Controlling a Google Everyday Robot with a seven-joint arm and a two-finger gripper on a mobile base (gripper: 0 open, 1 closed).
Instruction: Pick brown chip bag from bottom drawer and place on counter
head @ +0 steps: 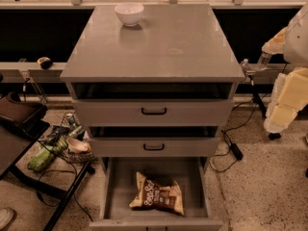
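Note:
The brown chip bag (158,194) lies flat on the grey floor of the open bottom drawer (115,186), near its middle, with white script lettering facing up. The counter (159,44) is the flat grey top of the cabinet. My gripper (249,67) hangs at the counter's front right corner, higher than its edge and well above and to the right of the bag. My cream-coloured arm (288,95) reaches in from the right edge of the view. Nothing shows in the gripper.
A white bowl (129,12) stands at the counter's back left. The two upper drawers with black handles (154,111) are pulled out slightly. A dark side table (19,129) and a basket of clutter (62,141) stand left; cables (231,148) lie on the floor right.

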